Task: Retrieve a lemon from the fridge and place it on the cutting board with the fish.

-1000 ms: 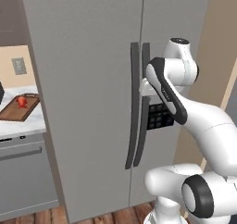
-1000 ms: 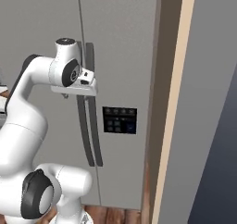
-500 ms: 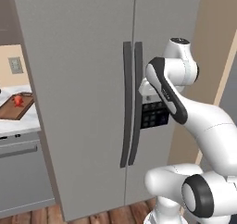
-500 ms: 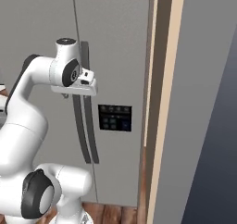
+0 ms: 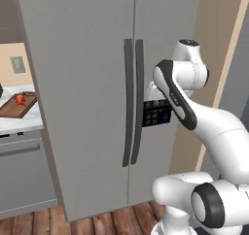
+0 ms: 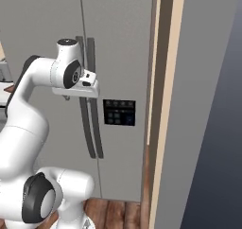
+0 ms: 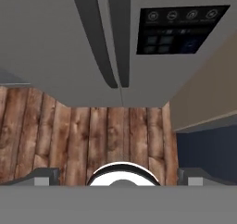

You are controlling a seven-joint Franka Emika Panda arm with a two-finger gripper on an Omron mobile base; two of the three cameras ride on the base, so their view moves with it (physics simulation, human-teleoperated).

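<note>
The fridge [image 5: 82,83] stands with both grey doors shut, its two dark handles [image 5: 132,103] side by side at the middle seam; it also rises in the right base view [image 6: 118,43] and runs across the top of the hand view [image 7: 51,38]. The lemon is hidden. Far left on the counter lies the cutting board [image 5: 14,108] with the red fish [image 5: 20,99] on it. My gripper [image 6: 75,94] hangs in front of the right door beside the handles, pointing down at the floor. It is open [image 7: 118,177], its fingertips [image 7: 42,177] wide apart with nothing between them.
A dark control panel [image 5: 156,113] sits on the right door just behind my hand. A tall beige panel [image 6: 165,105] flanks the fridge on the right, with a dark wall [image 6: 208,128] beyond it. Grey drawers [image 5: 19,151] stand under the white counter [image 5: 14,124]. The floor is wood planks [image 7: 115,126].
The whole picture has slid left in the left base view, so the base has moved. The arm holds the same pose and the gripper stays open.
</note>
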